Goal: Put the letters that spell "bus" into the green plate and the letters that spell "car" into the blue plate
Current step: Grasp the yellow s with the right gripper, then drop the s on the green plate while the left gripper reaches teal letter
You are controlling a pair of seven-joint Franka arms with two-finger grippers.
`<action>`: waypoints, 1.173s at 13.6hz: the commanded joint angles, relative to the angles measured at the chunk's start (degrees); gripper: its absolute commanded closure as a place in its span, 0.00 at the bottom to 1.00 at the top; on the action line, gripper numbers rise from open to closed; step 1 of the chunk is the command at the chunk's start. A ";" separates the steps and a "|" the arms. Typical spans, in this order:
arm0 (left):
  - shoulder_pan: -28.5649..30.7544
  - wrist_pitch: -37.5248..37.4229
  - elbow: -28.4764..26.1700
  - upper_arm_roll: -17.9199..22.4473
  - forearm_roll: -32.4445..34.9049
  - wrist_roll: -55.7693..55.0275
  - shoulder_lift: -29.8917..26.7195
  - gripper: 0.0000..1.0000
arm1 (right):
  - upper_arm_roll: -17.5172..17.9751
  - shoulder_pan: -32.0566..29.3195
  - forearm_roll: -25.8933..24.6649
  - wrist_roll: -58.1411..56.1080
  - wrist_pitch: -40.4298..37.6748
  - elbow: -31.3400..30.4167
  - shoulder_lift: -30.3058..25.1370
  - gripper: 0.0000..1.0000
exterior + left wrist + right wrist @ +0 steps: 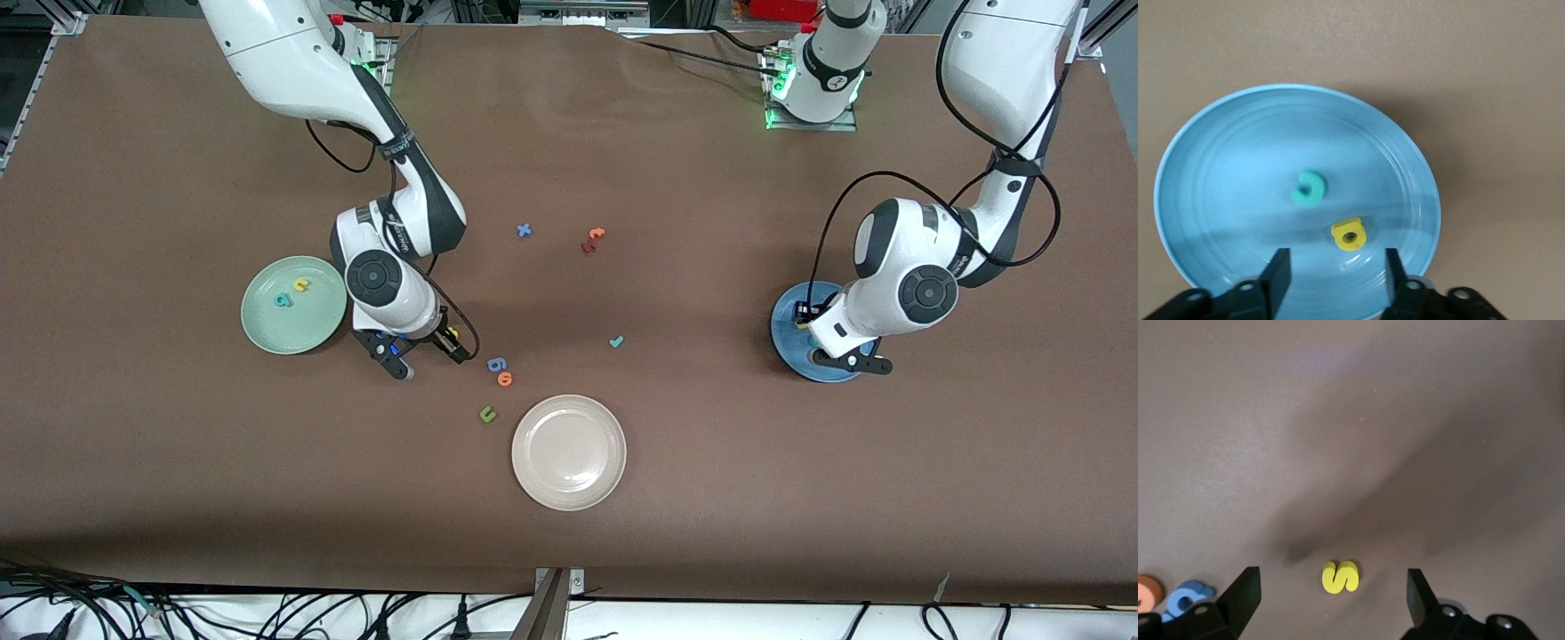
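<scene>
While the left gripper (1335,277) hung over the blue plate (787,331) at mid-right of the front frame, its fingers (1276,273) stood part-way apart with nothing between them; the yellow "a" (1349,234) lay loose on the plate just ahead of the tips, the teal "c" (1309,189) near it toward the plate's centre, the two not touching. Right gripper (1331,590) sat low over bare table at centre-left of the front frame, beside the green plate (267,333), jaws spread wide and empty, with the yellow "s" (1340,577) flat on the table between the fingers, touching neither. Green plate held the teal "b" (284,300) and yellow "u" (301,285), side by side near its middle. Teal "r" (615,341) was alone on the table right of centre, well apart from both plates. Just lower right of the right gripper sat the blue "g"-like letter (496,364) with the orange "o" (505,379) touching or nearly touching it, and the green "u" (487,413) lower still, near the beige-white plate (569,452) at lower centre. Upper centre: blue "x" (524,230), and an orange "t" (596,234) against a dark red letter (587,247) I couldn't read.
</scene>
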 commanded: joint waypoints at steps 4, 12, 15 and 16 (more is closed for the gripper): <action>-1.51 0.10 1.52 -0.38 0.86 -0.66 -1.16 0.00 | -0.18 0.90 1.24 0.49 0.06 1.48 2.45 0.19; -18.82 0.01 19.08 -0.38 -4.91 -21.76 10.26 0.00 | -0.18 1.25 1.15 -0.47 0.06 1.57 2.98 0.71; -21.99 0.01 26.12 -0.29 -7.58 -21.94 14.83 0.00 | -0.18 1.25 1.06 -0.65 -0.03 1.48 2.89 0.91; -22.70 0.01 27.18 -0.29 -7.66 -21.94 16.06 0.00 | -0.18 1.25 1.06 -0.83 -0.12 1.57 2.81 0.92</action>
